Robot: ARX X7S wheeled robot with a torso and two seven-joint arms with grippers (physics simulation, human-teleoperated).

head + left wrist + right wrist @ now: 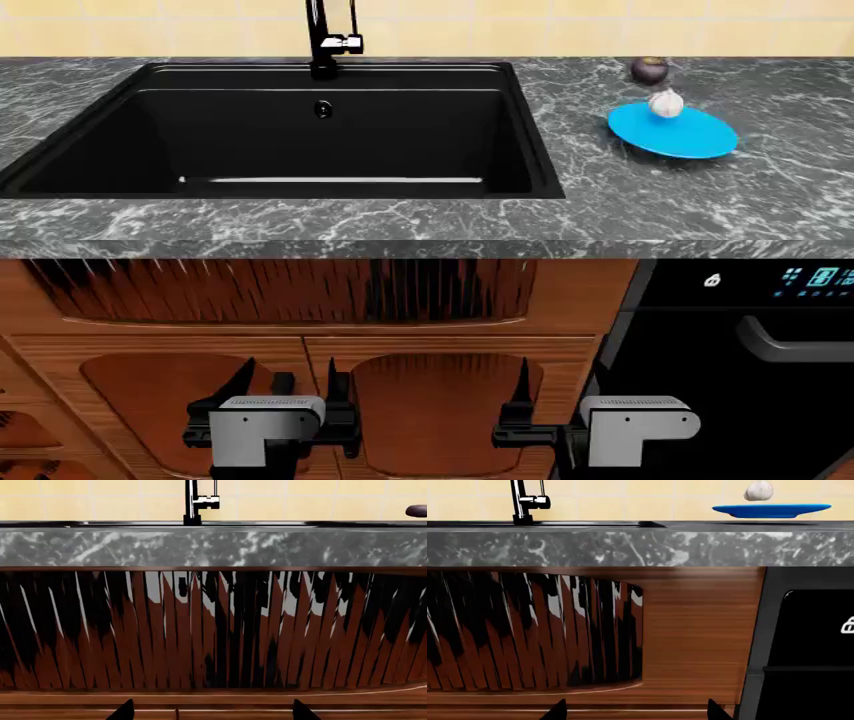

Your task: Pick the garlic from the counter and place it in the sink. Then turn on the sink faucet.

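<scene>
Looking through my left wrist camera, I see mostly the wooden cabinet front, with the marble tabletop (213, 547) edge, the sink faucet (193, 502) above it and my finger tips spread wide. From my head, both my left hand (287, 400) and right hand (550, 405) hang low before the cabinet doors, wide and holding nothing, while the garlic (665, 103) sits on the blue plate (674, 133), well apart from the sink (80, 150). My right wrist shows the garlic up on that plate, so nothing is done yet: picking, placing and turning on the faucet all remain.

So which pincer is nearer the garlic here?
The right pincer. It hangs low before the cabinets, below and left of the garlic; the left pincer sits farther left, under the sink.
</scene>
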